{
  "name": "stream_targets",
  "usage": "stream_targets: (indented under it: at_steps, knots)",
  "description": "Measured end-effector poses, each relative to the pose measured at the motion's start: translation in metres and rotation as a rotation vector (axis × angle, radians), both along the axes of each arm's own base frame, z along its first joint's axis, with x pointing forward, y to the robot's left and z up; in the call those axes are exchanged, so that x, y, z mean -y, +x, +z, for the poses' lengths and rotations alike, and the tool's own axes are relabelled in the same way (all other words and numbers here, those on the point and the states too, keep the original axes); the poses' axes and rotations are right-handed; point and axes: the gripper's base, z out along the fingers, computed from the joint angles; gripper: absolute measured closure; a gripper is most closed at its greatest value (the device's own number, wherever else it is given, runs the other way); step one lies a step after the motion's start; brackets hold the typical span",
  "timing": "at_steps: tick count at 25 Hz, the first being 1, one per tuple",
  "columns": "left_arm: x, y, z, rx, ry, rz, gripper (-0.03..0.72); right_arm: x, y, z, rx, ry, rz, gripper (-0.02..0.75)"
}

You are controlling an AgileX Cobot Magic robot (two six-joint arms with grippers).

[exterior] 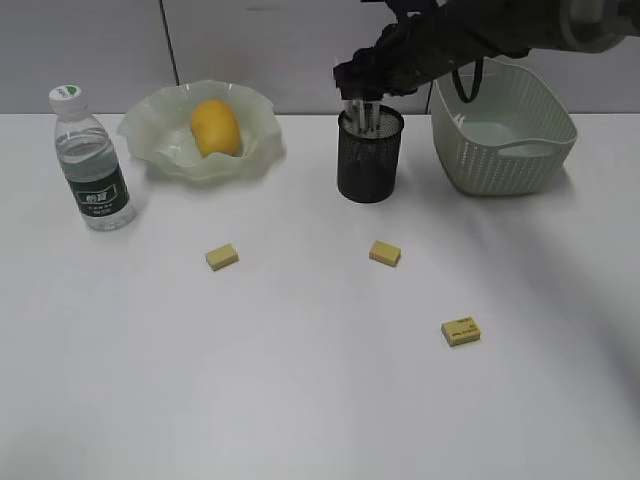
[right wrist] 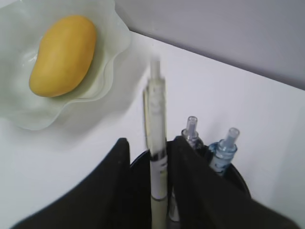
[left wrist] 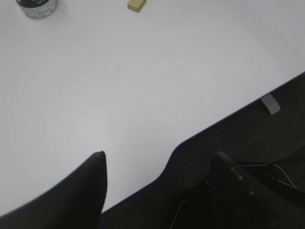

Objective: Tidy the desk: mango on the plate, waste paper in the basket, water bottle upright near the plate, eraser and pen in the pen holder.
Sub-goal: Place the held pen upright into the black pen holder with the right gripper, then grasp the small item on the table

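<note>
My right gripper hangs over the black mesh pen holder. In the right wrist view its jaws stand slightly apart around a clear pen. The pen leans on the right finger, with a gap to the left finger, and its lower end is inside the holder. Two more pens stand in it. The mango lies on the pale green plate. The water bottle stands upright left of the plate. Three yellow erasers lie on the table. My left gripper is open and empty over the table's front edge.
The white basket stands right of the pen holder; I cannot make out paper in it. The left wrist view shows the bottle's base, one eraser and the table's dark front edge.
</note>
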Motion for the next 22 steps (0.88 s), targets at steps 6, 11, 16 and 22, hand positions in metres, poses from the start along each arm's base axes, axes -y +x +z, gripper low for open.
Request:
stream_targets:
  at_steps: [6, 11, 16, 22]
  knots:
    - [0.000, 0.000, 0.000, 0.000, 0.000, 0.000, 0.180, 0.000, -0.003, 0.000, -0.028, -0.015, 0.027, 0.350]
    - [0.000, 0.000, 0.000, 0.000, 0.000, 0.000, 0.180, 0.000, -0.015, 0.021, -0.059, -0.044, 0.093, 0.347]
    - [0.000, 0.000, 0.000, 0.000, 0.000, 0.000, 0.180, 0.009, -0.037, 0.036, -0.221, -0.149, 0.141, 0.345]
    - [0.000, 0.000, 0.000, 0.000, 0.000, 0.000, 0.180, 0.031, -0.065, 0.044, -0.502, -0.334, 0.077, 0.345]
